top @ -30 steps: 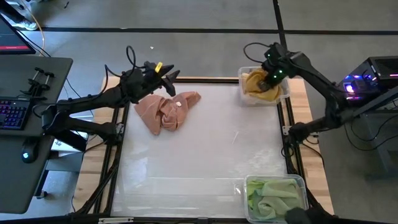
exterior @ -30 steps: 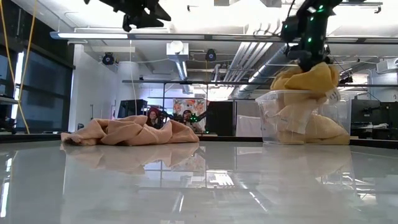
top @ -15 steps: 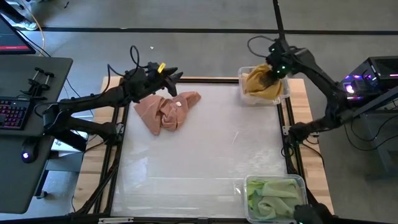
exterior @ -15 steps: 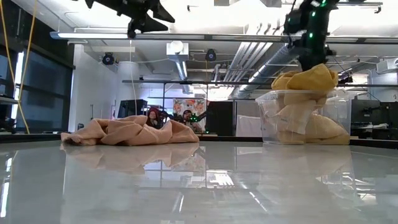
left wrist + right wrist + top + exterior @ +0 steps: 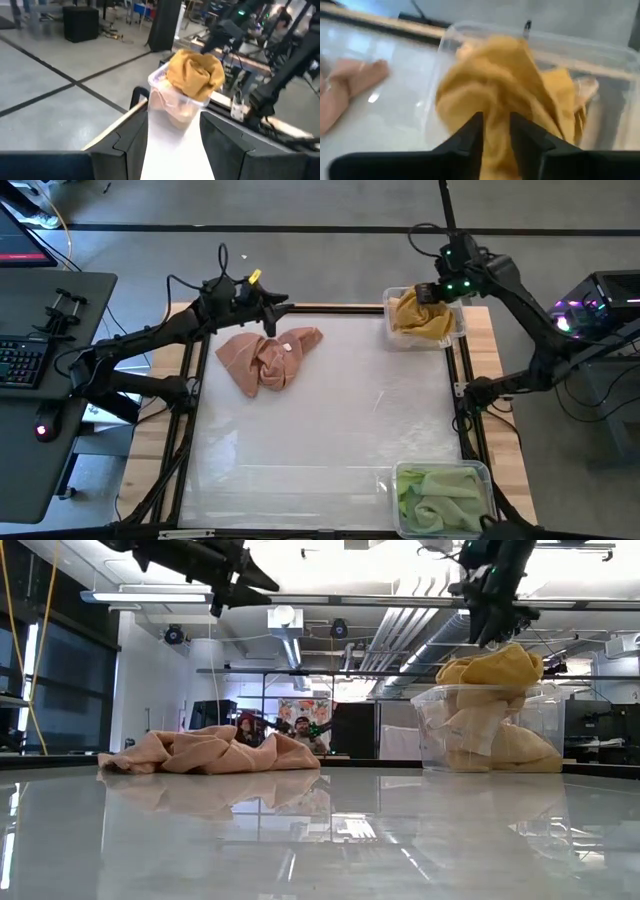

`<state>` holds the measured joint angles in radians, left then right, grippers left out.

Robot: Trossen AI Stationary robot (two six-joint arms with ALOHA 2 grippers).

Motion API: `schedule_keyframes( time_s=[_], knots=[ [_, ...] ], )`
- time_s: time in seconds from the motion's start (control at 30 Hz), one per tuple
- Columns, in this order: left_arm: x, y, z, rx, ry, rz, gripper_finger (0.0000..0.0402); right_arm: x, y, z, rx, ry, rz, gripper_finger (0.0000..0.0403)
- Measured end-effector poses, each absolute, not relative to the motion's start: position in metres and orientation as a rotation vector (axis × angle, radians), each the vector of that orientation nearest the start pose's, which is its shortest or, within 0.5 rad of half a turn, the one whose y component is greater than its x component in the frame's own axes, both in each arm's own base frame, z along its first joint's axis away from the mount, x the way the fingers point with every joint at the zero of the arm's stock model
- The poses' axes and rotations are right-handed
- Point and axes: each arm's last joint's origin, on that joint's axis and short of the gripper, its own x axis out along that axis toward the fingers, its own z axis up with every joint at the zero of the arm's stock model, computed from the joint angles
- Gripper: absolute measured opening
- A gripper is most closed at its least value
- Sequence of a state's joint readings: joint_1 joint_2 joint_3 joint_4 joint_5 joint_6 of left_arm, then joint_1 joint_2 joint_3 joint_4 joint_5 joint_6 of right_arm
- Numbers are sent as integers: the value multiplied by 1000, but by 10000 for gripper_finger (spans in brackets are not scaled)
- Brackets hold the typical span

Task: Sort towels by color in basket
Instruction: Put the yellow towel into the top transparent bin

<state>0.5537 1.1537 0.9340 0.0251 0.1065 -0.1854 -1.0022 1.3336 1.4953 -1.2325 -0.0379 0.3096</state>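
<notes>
A crumpled heap of salmon-pink towels [image 5: 262, 358] lies on the white table top at the far left. Mustard towels [image 5: 420, 318] stand heaped above the rim of a clear bin [image 5: 430, 730] at the far right corner. Light green towels [image 5: 438, 492] fill a second clear bin [image 5: 486, 476] at the near right corner. My right gripper [image 5: 488, 635] hangs just above the mustard heap [image 5: 495, 85], pointing steeply down, its fingers slightly apart with nothing between them. My left gripper [image 5: 272, 312] hovers high over the pink heap's far edge, open, pointing about level toward the mustard bin [image 5: 195, 75].
Wooden rails and black arm frames border the table on its left and right sides. A desk with a keyboard stands off the table's left. The middle and near left of the white top lie bare. People sit in the room far beyond the table.
My right gripper has risen off the top of the mustard towel heap, and the towel stays piled in its bin. My left gripper has swung round over the pink heap's far edge and now points more toward the table's right.
</notes>
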Motion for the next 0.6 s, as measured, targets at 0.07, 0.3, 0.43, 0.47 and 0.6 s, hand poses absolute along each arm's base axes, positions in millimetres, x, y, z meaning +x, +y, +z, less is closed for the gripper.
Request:
schedule_keyframes(
  time_s=[0.07, 0.3, 0.43, 0.47, 0.6],
  knots=[
    [223, 133, 330, -215, 168, 437, 165, 134, -206, 361, 791, 817, -1052, 65],
    [223, 133, 328, -198, 190, 417, 165, 138, -216, 288, 838, 996, -1098, 14],
    [223, 133, 329, -146, 190, 415, 165, 140, -218, 260, 841, 1022, -1088, 12],
    [223, 133, 330, -141, 182, 415, 165, 140, -220, 260, 836, 1009, -1091, 9],
    [223, 134, 333, -152, 147, 424, 165, 142, -225, 285, 778, 966, -1078, 2]
  ],
)
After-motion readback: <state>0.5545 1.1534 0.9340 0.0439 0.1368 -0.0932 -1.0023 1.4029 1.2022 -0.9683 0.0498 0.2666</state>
